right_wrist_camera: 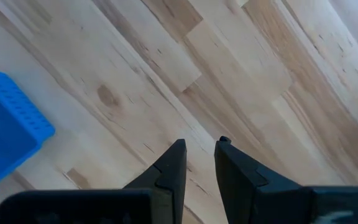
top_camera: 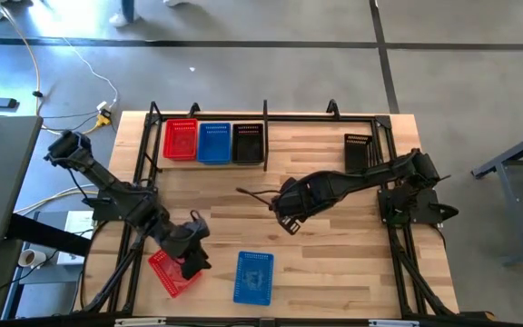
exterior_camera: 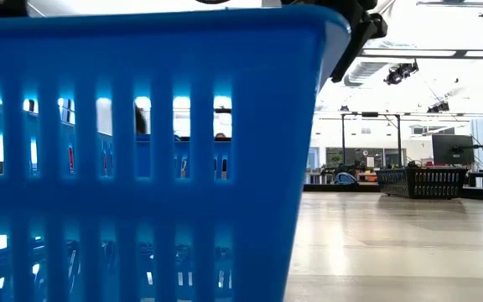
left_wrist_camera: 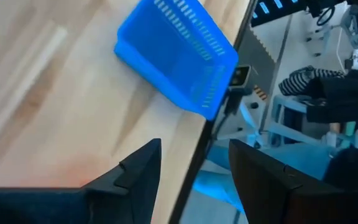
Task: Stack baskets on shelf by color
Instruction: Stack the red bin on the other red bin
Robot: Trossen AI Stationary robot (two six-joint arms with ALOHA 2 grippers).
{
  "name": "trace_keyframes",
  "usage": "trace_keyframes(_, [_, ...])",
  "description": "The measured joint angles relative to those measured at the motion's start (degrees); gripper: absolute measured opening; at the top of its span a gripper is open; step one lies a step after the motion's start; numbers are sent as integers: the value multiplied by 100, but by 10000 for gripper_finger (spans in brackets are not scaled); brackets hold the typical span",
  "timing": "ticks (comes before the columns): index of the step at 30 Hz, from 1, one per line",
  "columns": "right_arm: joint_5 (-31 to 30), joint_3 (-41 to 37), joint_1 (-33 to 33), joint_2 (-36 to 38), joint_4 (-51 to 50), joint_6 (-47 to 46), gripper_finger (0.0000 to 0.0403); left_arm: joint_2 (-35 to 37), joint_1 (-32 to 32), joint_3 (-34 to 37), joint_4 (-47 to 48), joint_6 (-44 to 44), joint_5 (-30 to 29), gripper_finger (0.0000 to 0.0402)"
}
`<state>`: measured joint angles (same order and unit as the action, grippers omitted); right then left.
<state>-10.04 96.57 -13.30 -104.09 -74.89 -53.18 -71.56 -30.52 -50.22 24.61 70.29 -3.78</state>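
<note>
Placed at shelf: red basket (top_camera: 181, 141), blue basket (top_camera: 213, 142) and black basket (top_camera: 248, 143) side by side along the far rail of the shelf (top_camera: 325, 163); how many are nested in each spot cannot be told from above.
Still loose: a blue basket (top_camera: 253, 277) near the front edge, a red basket (top_camera: 172, 272) at the front left corner, a black basket (top_camera: 358, 151) standing apart at the far right.
Progress: judged roughly mid-task (one pile per colour begun, at least three baskets yet to join their colours).
Left gripper (top_camera: 192, 257): over the front-left red basket, fingers (left_wrist_camera: 143, 171) spread apart and gripping nothing in its wrist view; loose blue basket (left_wrist_camera: 178, 56) ahead of it at the table edge.
Right gripper (top_camera: 284, 218): mid-table above bare wood, fingers (right_wrist_camera: 171, 168) parted by a narrow gap, nothing between them; corner of the blue basket (right_wrist_camera: 8, 134) off to one side.
Hidden: red basket partly covered by the left gripper in the high view; low view about two-thirds blocked by the blue basket wall (exterior_camera: 141, 159); full count of nine not confirmable.
</note>
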Motion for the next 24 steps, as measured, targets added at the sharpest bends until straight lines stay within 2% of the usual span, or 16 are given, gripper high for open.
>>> trace_keyframes(7, [-26,0,17,0,11,342,73,1,-652,0,240,752,-41,177])
trace_keyframes(14, [-92,0,17,0,81,470,73,-15,-1278,0,621,1593,-483,177])
trace_keyframes(24, [-93,1,17,-3,181,529,73,-656,-1574,-2,593,1993,-589,177])
